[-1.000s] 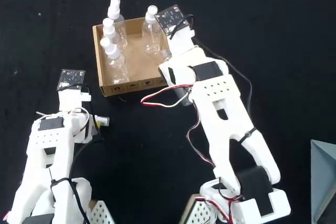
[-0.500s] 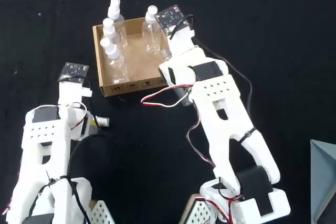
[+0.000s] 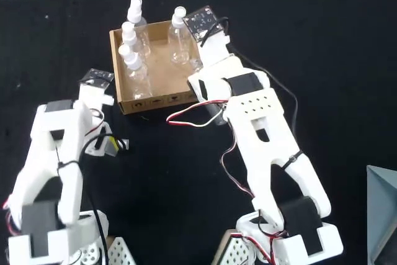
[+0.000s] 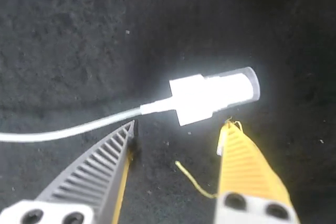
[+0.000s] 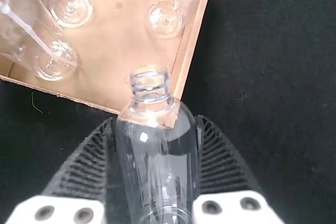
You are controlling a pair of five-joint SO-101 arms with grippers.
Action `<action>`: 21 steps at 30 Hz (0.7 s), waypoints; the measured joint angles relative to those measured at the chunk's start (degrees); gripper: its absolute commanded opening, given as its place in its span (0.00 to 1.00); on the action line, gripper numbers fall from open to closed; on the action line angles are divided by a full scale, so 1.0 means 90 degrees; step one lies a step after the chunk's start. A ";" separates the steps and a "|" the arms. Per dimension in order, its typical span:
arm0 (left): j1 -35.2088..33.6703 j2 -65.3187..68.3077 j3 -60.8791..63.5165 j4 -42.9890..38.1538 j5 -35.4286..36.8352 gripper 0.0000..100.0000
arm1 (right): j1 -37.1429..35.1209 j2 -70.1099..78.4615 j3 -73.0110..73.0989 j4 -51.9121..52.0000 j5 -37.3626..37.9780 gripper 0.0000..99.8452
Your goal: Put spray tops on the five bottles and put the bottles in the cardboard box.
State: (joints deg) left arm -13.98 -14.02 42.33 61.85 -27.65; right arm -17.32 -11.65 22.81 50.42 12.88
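Observation:
A white spray top (image 4: 210,97) with its thin dip tube lies on the black table, also seen by the left arm as the spray top (image 3: 121,144). My left gripper (image 4: 176,132) hangs open just over it, fingers either side of the tube's base. My right gripper (image 5: 152,129) is shut on a clear uncapped bottle (image 5: 152,140), held beside the near right corner of the cardboard box (image 3: 162,82). Several capped bottles (image 3: 133,60) stand inside the box.
Black cloth covers the table. A grey object (image 3: 381,215) sits at the right edge. The right arm (image 3: 260,128) stretches from the front to the box. Open cloth lies right of the box.
The left gripper has turned a little, staying over the spray top. The right arm with the bottle has stayed still.

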 measured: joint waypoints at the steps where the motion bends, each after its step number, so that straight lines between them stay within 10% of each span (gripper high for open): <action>1: 0.0000 0.0137 -0.0117 0.0000 -0.0068 0.24 | 0.0000 0.0000 0.0000 0.0000 0.0000 0.03; 21: 0.0713 0.1065 -0.1094 0.0000 -0.1250 0.24 | 0.0000 0.0000 0.0000 0.0000 0.0000 0.03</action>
State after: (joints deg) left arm -7.56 -4.44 32.48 61.85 -38.90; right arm -17.32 -11.65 22.81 50.42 12.88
